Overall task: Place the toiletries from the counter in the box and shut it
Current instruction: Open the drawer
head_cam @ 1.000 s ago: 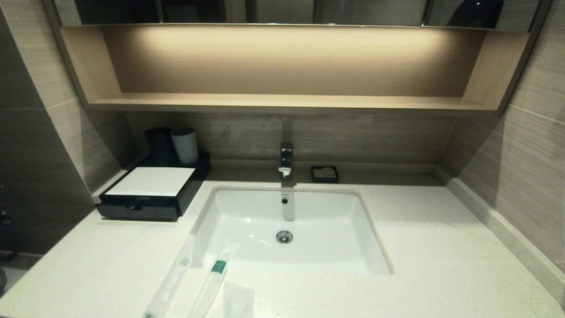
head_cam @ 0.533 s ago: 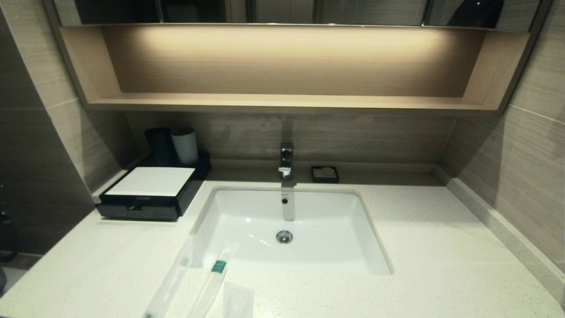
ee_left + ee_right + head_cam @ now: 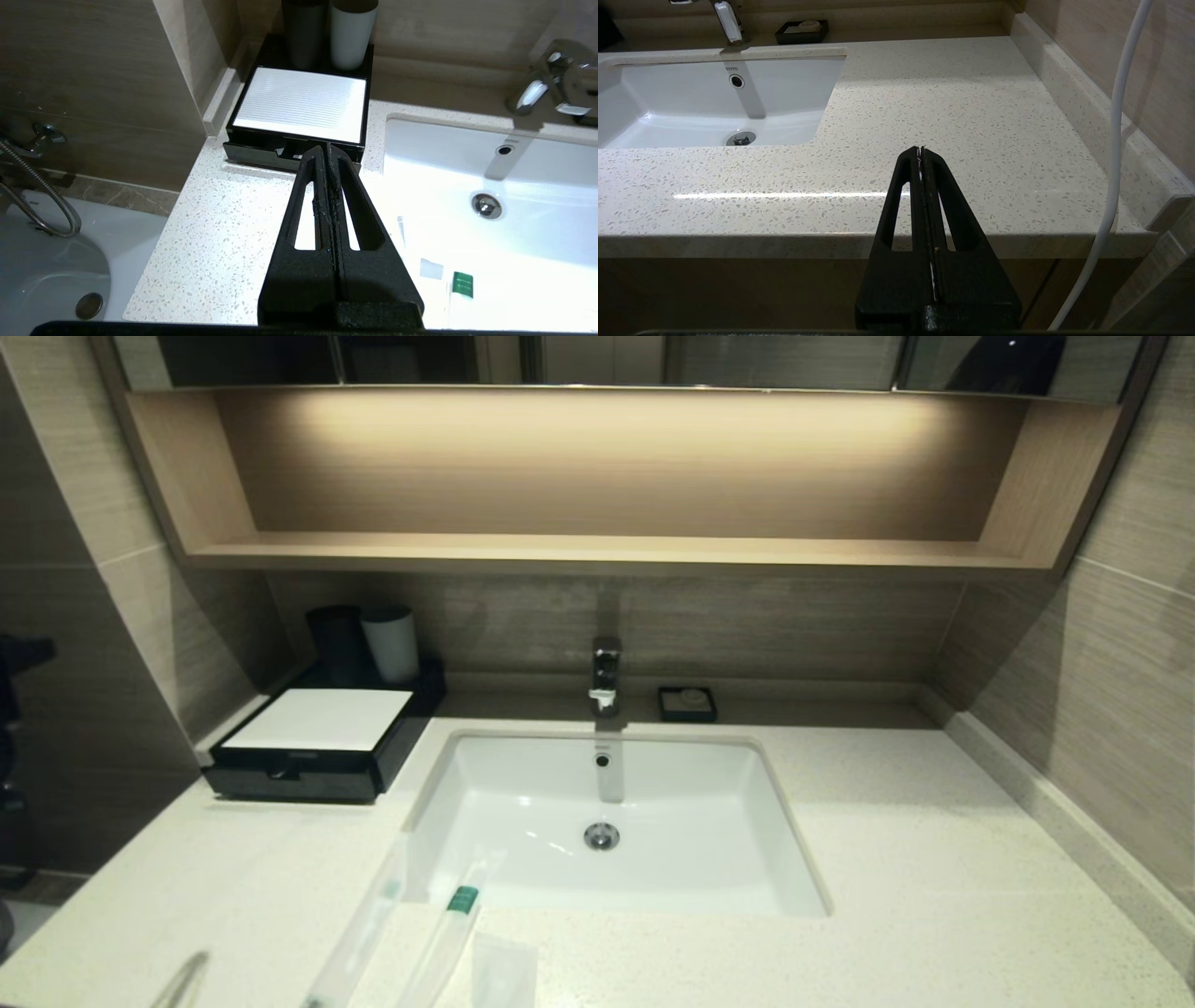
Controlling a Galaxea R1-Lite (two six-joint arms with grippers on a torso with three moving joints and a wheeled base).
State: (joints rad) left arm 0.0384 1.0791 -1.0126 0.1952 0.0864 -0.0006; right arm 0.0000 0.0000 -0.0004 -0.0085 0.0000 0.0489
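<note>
Head view: sachets (image 3: pixel 439 933) lie on the bench (image 3: pixel 934 896), box (image 3: pixel 317 742) at ten o'clock; both end effectors, left (image 3: pixel 327 151) and right (image 3: pixel 920 154), are pressed together.

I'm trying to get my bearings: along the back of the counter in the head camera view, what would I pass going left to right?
Black cup → white cup → faucet → small black dish.

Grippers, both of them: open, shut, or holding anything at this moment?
Left gripper: shut, holding nothing, raised over the counter in front of the box.
Right gripper: shut, holding nothing, at the counter's front edge, right of the basin.
</note>
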